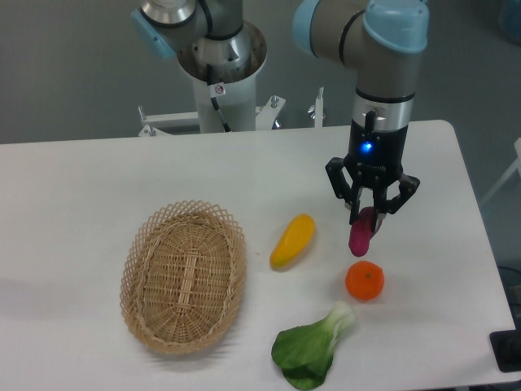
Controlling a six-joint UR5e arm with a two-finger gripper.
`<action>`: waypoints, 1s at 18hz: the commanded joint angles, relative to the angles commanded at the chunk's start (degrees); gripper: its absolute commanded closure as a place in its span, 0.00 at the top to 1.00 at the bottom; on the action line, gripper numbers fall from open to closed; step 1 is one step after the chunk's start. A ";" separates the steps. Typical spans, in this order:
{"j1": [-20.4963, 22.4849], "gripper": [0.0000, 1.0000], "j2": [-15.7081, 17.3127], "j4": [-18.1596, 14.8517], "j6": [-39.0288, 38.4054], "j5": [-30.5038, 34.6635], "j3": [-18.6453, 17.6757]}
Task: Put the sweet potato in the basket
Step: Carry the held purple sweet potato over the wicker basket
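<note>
A: We see our two-finger gripper standing over the right part of the white table, and the small, smooth, magenta-purple sweet potato sits right between its fingertips. Do we have it?

B: We judge that we do. The fingers are closed in around the tuber's upper end, so we read the tool as clenched on it. The lower tip is well clear of the table.

A: How does it lie?

B: Its long axis runs nearly upright in this view, leaning a little, with the lower end toward the round orange fruit just below it. The curved yellow-orange fruit lies nearby to the left, and the leafy green bok choy sits nearer the front edge.

A: And the oval, light tan wicker basket with the lacy rim?

B: Well apart, to the left of the gripper and slightly toward the front. That is the relation our next move turns on: we must carry the tuber leftward across the table, and the yellow fruit lies between us and the basket.

A: So we lift first?

B: No, it is already lifted, high enough to pass over the yellow fruit and the basket's rim; we carry it across, then lower into the middle.
</note>
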 joint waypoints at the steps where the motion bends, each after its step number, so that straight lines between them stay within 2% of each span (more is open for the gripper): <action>1: 0.00 0.17 0.00 0.09 0.00 0.17 -0.44; 9: -0.87 0.18 -0.18 0.18 -1.66 0.53 -2.02; 14: -5.96 0.18 -0.18 1.93 -10.61 1.14 -3.42; 16: -9.82 0.18 -0.52 2.81 -14.40 4.55 -4.74; 18: -14.57 0.18 -1.66 5.17 -18.61 8.33 -5.71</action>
